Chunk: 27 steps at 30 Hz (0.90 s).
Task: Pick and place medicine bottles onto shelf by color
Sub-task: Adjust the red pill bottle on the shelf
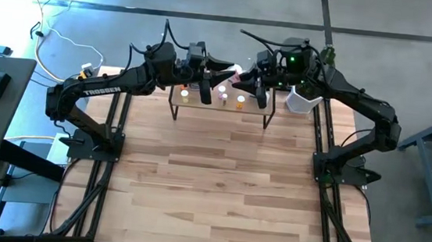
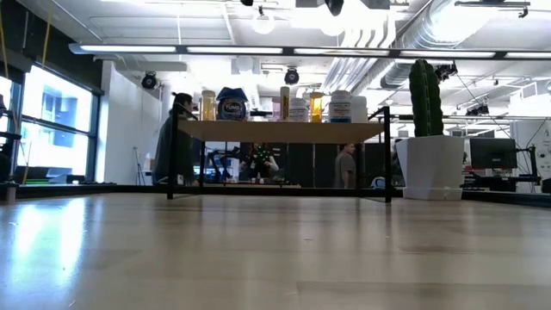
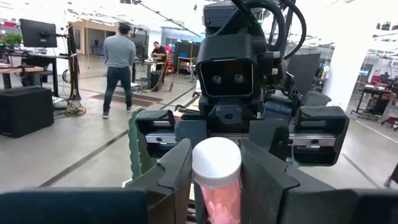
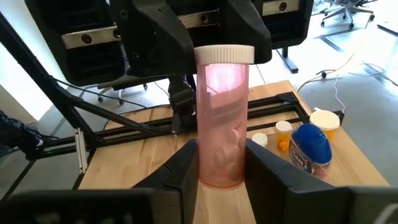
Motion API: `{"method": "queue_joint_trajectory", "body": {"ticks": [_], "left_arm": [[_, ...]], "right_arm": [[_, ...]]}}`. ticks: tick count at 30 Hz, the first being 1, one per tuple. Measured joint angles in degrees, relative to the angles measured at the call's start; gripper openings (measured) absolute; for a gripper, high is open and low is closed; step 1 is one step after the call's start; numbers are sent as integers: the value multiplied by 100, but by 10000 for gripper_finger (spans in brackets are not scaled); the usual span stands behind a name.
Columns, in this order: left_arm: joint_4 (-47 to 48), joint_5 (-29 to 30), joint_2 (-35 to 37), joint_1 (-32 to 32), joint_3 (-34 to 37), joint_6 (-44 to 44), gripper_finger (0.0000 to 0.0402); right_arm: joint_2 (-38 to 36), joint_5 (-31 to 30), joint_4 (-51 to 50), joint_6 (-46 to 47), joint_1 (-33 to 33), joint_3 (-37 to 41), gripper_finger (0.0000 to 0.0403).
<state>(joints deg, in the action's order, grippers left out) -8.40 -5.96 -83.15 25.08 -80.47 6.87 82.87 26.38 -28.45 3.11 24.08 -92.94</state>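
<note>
**Right wrist view: pink bottle gripped above the shelf end of the table**

Right wrist view gives the clearest look. The right gripper point(image 4: 222, 163) has its two fingers drawn in narrow against the lower part of a pink bottle point(image 4: 222, 118), one on each side, both touching the clear pink wall. The bottle stands upright with its white cap on top.

The left gripper point(image 1: 218, 76) faces it head-on, its tip at the cap end of the same bottle. Whether it is clamped or loose cannot be told.

From above, the two arms meet nose to nose over the shelf point(image 2: 284, 131) at the far edge of the table point(image 1: 218, 192), with the pink bottle between them. From table height the pink bottle is not seen among the things on the shelf board, and only the undersides of the arms show at the top edge.

On the board stand a blue-lidded jar point(image 2: 231, 103) and several small bottles — white and orange ones — in a row. A white pot point(image 2: 435, 168) with a cactus sits just beside the shelf's right end.
</note>
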Motion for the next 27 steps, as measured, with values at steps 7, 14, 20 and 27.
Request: {"method": "queue_joint_trajectory", "body": {"ticks": [7, 14, 20, 27], "left_arm": [[41, 47, 0, 7, 0, -193, 107], [404, 327, 0, 4, 0, -625, 104], [722, 656, 3, 4, 0, -757, 108], [1304, 968, 170, 3, 0, -758, 108]], "right_arm": [[0, -280, -11, 130, -4, 0, 160], [-24, -338, -36, 329, 154, 1, 226], [-159, -333, -275, 355, 346, 1, 245], [-395, -349, -317, 352, 483, 1, 245]]}}
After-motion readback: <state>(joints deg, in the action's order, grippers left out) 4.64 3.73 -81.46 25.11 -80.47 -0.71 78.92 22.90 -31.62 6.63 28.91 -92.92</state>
